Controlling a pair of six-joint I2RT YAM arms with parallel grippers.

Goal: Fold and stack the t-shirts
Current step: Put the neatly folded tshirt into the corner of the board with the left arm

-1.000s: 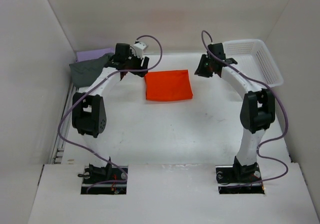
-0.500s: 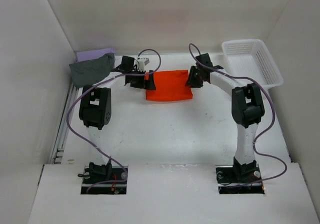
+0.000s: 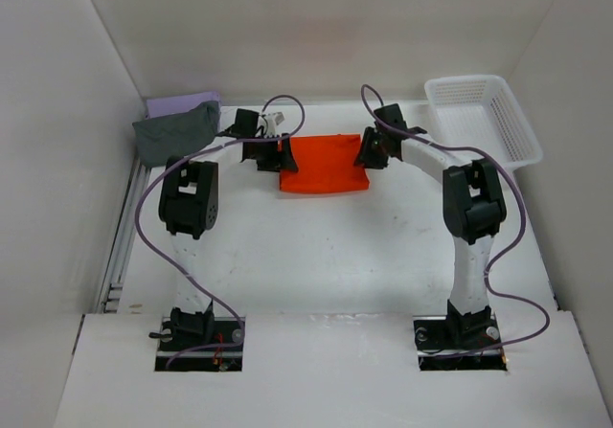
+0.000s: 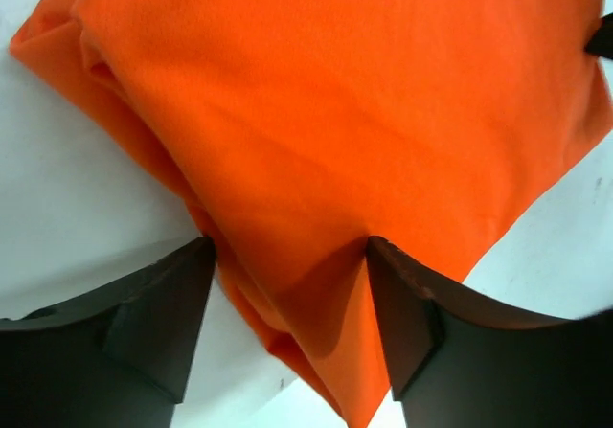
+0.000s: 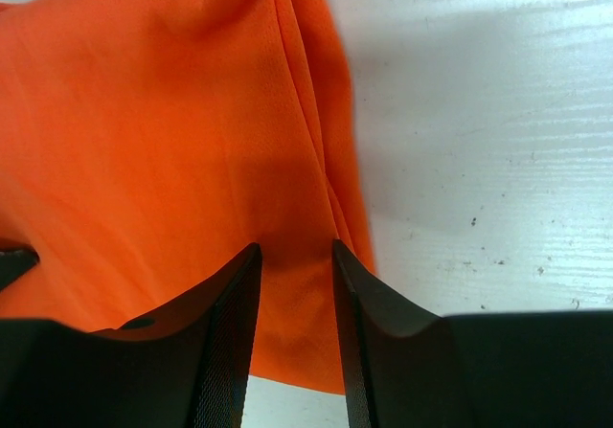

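We are starting at the far left, where the crumpled dark grey fabric t-shirt (image 3: 172,133) is lying on the flat lavender purple fabric t-shirt (image 3: 187,101), both waiting unfolded; a second ago the left arm was reaching to the left edge of the orange cloth, and it is now low over the white desk (image 3: 326,256) there. The left end effector (image 4: 287,246) is straddling the left edge of the bright orange folded fabric t-shirt (image 3: 324,165), one finger on bare desk and one pressing into cloth, and we cannot tell whether it is gripping yet. The orange cloth, flat before, is still flat, so we are judging that a two-sided lift to the stacking spot is yet to begin. The right end effector (image 5: 296,248), earlier near the white plastic mesh basket (image 3: 512,126), is partly open over the shirt's right edge, with no folds gathered in its narrow gap.
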